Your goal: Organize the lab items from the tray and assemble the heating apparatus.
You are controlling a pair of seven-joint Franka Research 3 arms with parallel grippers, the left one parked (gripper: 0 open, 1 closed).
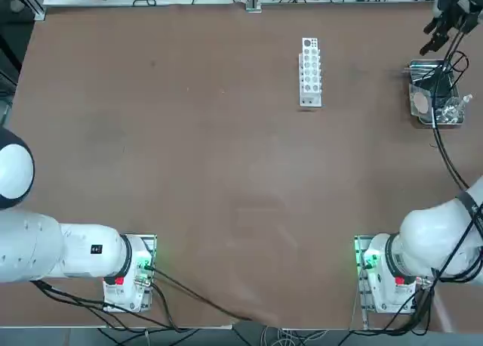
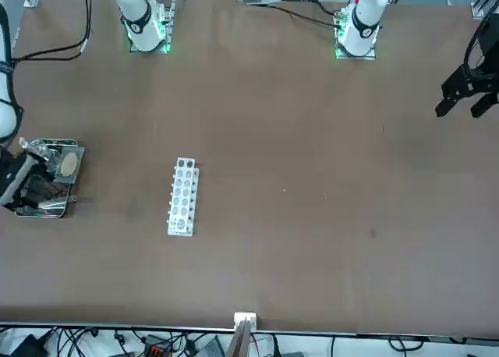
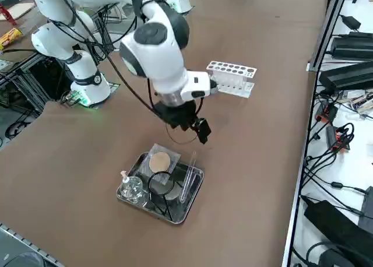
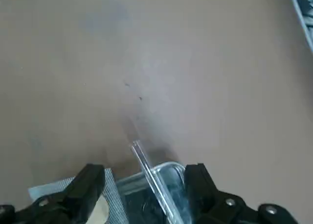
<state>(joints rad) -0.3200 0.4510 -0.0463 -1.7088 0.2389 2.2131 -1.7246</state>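
The shiny metal tray [image 3: 147,208] lies near the table's right edge and holds the lab items. In it are a clear glass burner [image 3: 133,188], a dark wire stand [image 3: 156,177], a grey mesh with a tan round centre [image 3: 160,161] and slim clear tubes [image 3: 187,176]. My right gripper [image 3: 200,129] hangs open and empty above the table just past the tray's far end. In the wrist view its fingers [image 4: 89,185] stand wide apart, with the tray's corner [image 4: 168,166], a glass tube [image 4: 145,161] and the mesh's edge [image 4: 110,200] below them. The top view shows the tray [image 1: 436,125] below the gripper [image 1: 440,30].
A white many-holed rack [image 1: 310,70] stands at the far middle of the table, also visible in the front view [image 2: 182,197] and the side view [image 3: 231,77]. Cables and equipment lie beyond the table's edges. The brown tabletop [image 1: 226,172] stretches wide between the rack and the arm bases.
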